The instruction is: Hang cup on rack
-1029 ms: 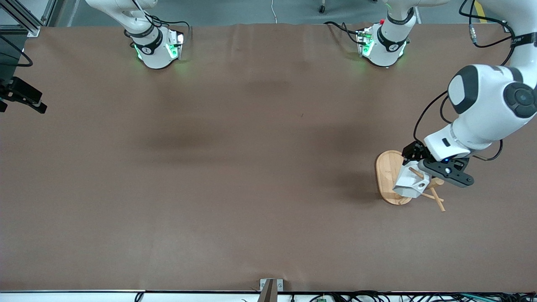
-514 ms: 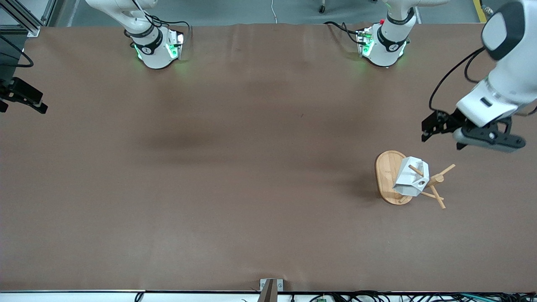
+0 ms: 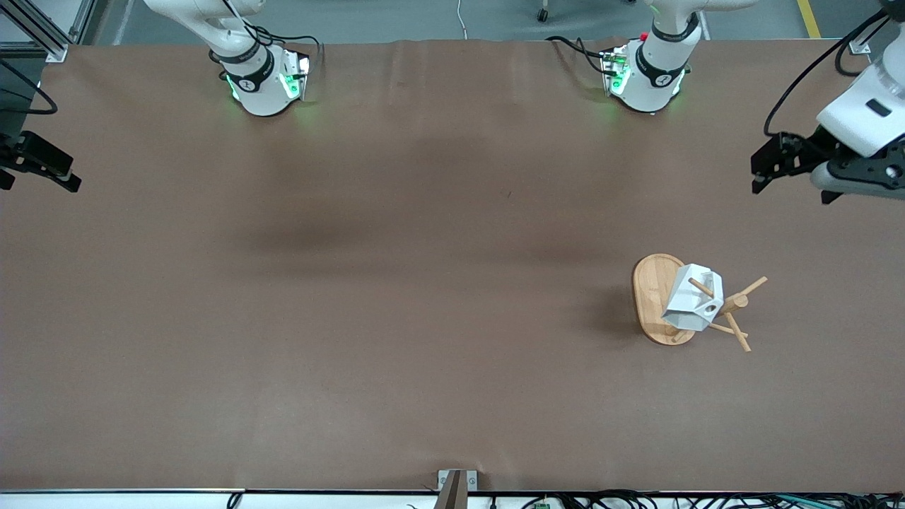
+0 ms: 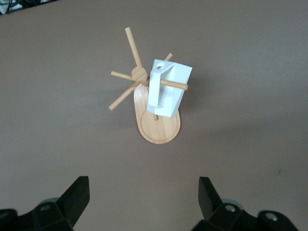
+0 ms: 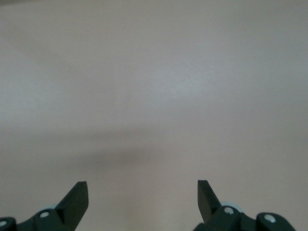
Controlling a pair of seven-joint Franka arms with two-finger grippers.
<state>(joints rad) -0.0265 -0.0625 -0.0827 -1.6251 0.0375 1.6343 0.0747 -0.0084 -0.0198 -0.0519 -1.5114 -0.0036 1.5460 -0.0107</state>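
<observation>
On rack [image 3: 657, 297] toward left arm's end of table: cup [image 3: 694, 305] hung on 1 peg; hang step looked done.
Left gripper [image 4: 143, 198] over bare table, jaws apart, empty; right gripper [image 5: 142, 198] waited, jaws apart. Next: prob. park left arm.

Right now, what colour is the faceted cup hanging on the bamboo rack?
White; the faceted cup on the light bamboo rack shows best in the left wrist view.

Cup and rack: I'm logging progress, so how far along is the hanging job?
Done, it seems: the cup hangs on a peg of the rack, the peg through its handle hole. Nothing is in hand: the left gripper is open, up over bare table; the right gripper waits open. Nothing looks left.
</observation>
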